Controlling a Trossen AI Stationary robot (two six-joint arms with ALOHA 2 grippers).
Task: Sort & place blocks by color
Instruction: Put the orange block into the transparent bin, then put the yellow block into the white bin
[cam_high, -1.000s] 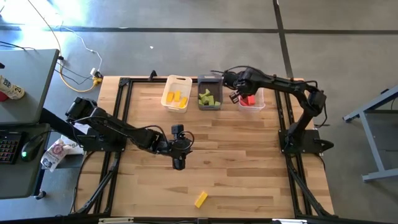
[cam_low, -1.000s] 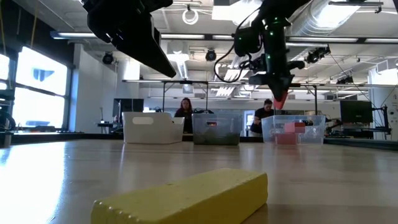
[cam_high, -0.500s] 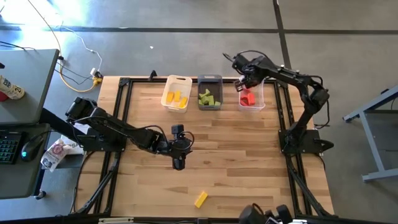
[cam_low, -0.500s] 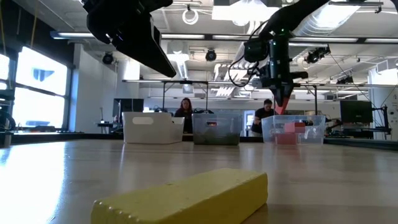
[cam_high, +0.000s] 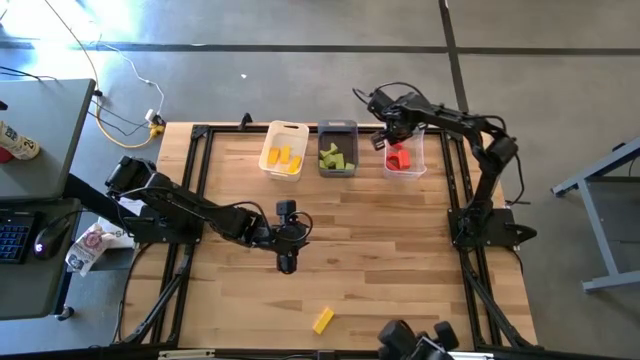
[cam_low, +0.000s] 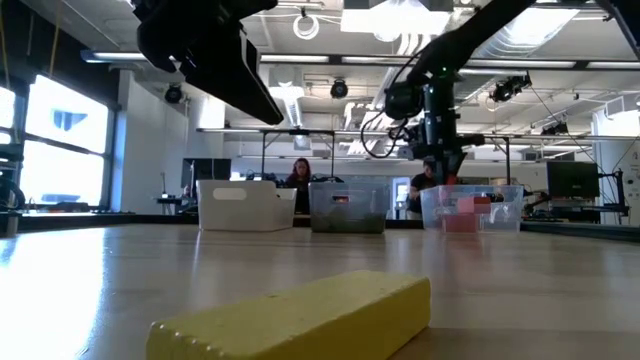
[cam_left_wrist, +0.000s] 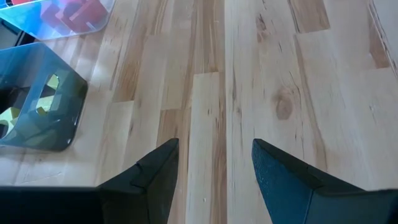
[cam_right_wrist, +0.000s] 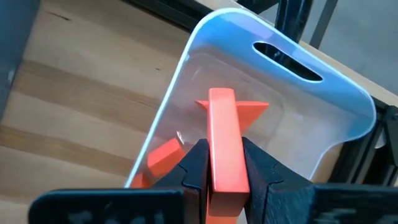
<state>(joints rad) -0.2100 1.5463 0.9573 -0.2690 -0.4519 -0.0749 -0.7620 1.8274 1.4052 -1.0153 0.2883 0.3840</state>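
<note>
- Right gripper (cam_right_wrist: 225, 163) poised above the clear plastic bin (cam_high: 413, 165), fingers clamped on a long red rectangular block (cam_right_wrist: 224, 149) held upright between them.
- In the right wrist view, more red blocks (cam_right_wrist: 166, 154) lying on the floor of that clear bin beneath the held one, one of them wedge-shaped.
- Three bins in a row along the far edge of the light wooden table (cam_high: 380, 250): grey translucent bin (cam_high: 337, 130) just beside the clear bin, white plastic bin (cam_high: 287, 129) on the grey one's other side.
- Light green blocks (cam_high: 336, 157) inside the grey bin; yellow blocks (cam_high: 282, 159) inside the white bin.
- Left gripper (cam_left_wrist: 214, 174) well apart from the clear bin, over bare wood near the table's middle, fingers partly open, nothing between them.
- Left wrist view: a corner of the grey bin and a corner of the clear bin with red pieces inside, both beyond the fingers.
- One loose yellow rectangular block (cam_high: 323, 320) flat on the table, far from the clear bin, near the front edge; large in the low view's foreground (cam_low: 300, 315).
- Two people (cam_low: 299, 173) in the room beyond the bins, low view only, partly hidden behind them.
- A dark object (cam_high: 410, 340) at the table's front edge, too cut off to identify.
</note>
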